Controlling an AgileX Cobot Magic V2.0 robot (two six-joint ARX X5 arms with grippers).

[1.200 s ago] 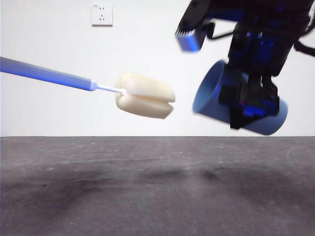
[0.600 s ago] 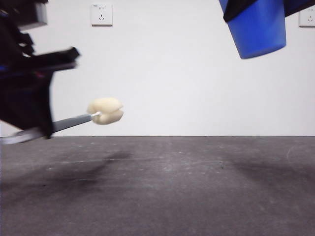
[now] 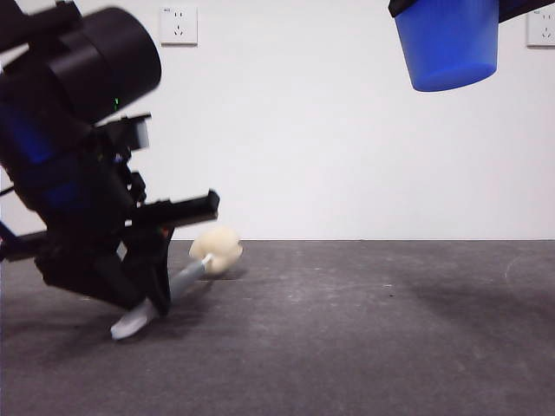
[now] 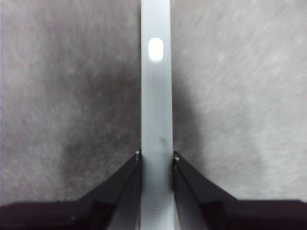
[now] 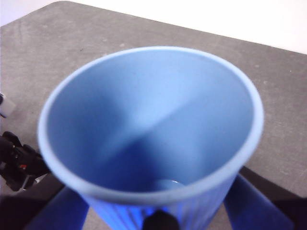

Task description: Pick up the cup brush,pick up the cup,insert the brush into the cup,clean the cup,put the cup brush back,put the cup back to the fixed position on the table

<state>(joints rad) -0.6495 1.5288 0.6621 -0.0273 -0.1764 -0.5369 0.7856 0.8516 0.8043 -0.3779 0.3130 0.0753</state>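
Observation:
My left gripper is low over the table at the left, shut on the grey handle of the cup brush. The cream sponge head points right and slightly up. The handle's end is at or just above the table. In the left wrist view the jaws pinch the handle below its white oval hole. My right gripper holds the blue cup upright and empty. In the front view the cup hangs high at the top right.
A white wall with two sockets stands behind the table. The dark left arm fills the left side of the front view. It also shows at the edge of the right wrist view.
My left arm has come down and rightward, bringing the brush from mid-air down to the table. The cup has risen high to the top right and turned from nearly on its side to upright.

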